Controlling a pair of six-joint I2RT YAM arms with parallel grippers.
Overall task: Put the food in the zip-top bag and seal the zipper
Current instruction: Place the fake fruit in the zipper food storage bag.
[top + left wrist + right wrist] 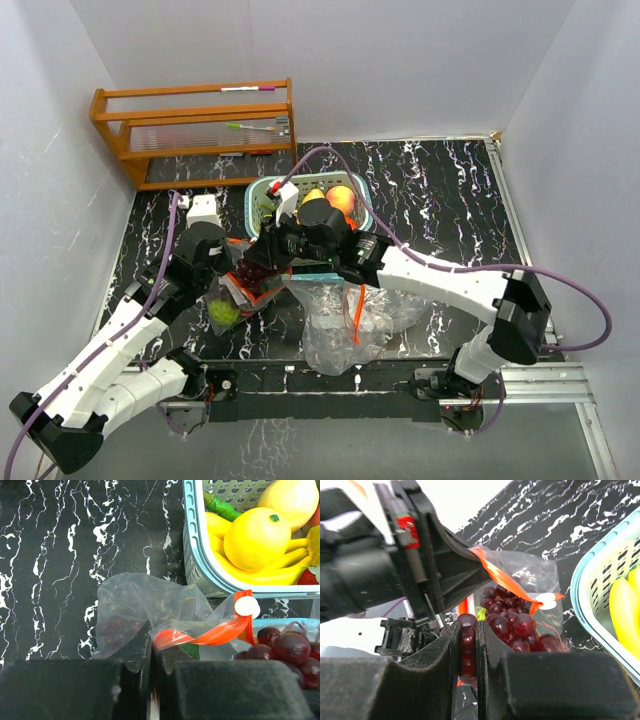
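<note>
The left fingers (136, 650) clamp the orange rim (210, 635) of the zip-top bag (125, 597) over the table's left part. The right fingers (442, 650) pinch the purple grapes (512, 625), apparently at its mouth. Hold the rim high and push the grapes deep before releasing.

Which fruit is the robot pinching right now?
The dark purple grapes: the right gripper is shut on that bunch, by the bag. The bananas just lie in the basket.
</note>
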